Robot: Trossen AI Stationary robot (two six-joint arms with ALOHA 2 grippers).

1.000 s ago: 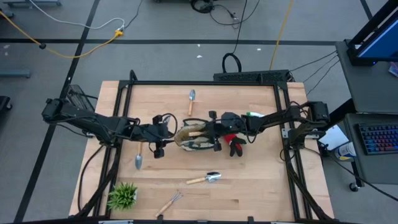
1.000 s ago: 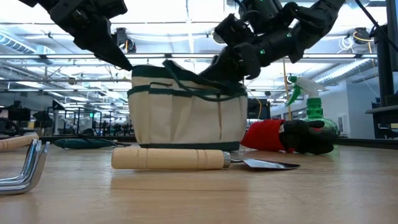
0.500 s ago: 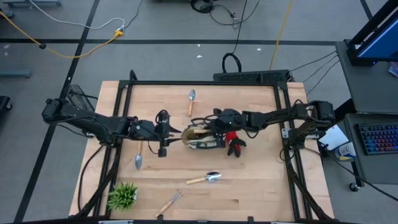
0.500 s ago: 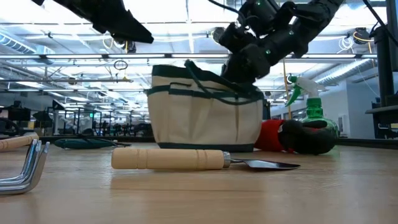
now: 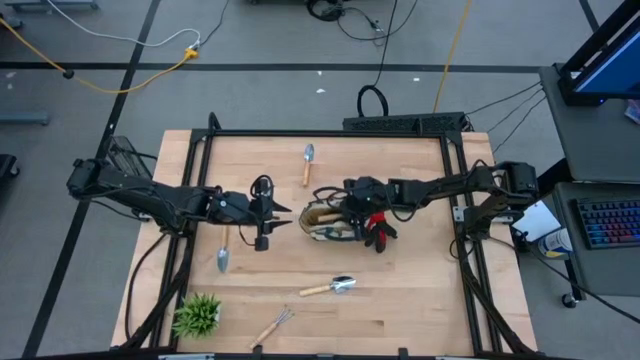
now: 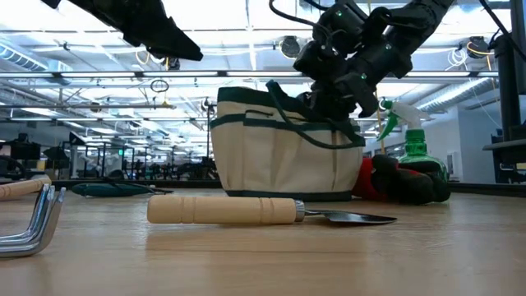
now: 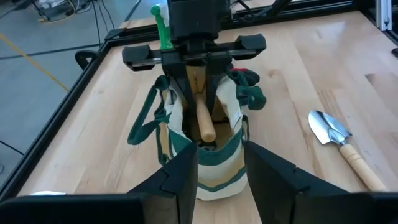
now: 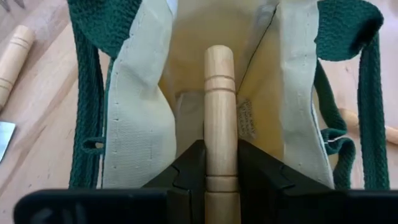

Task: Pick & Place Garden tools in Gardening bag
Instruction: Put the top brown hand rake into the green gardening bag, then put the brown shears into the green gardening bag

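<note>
Lowering a wooden-handled tool (image 8: 220, 118) into the gardening bag (image 5: 328, 222) at table centre, the right hand (image 8: 220, 163) clamps its handle. Left hand (image 7: 219, 163), released, waits at the bag's 9 o'clock. Three trowels, rake, gloves, spray bottle remain out.

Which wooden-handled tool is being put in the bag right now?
The wooden-handled tool between the jaws of the right gripper, poking into the open gardening bag. The other wooden-handled tools lie loose on the table.

Two dark, slender jointed arms with black cables looping along them, each ending in blocky black fingers
</note>
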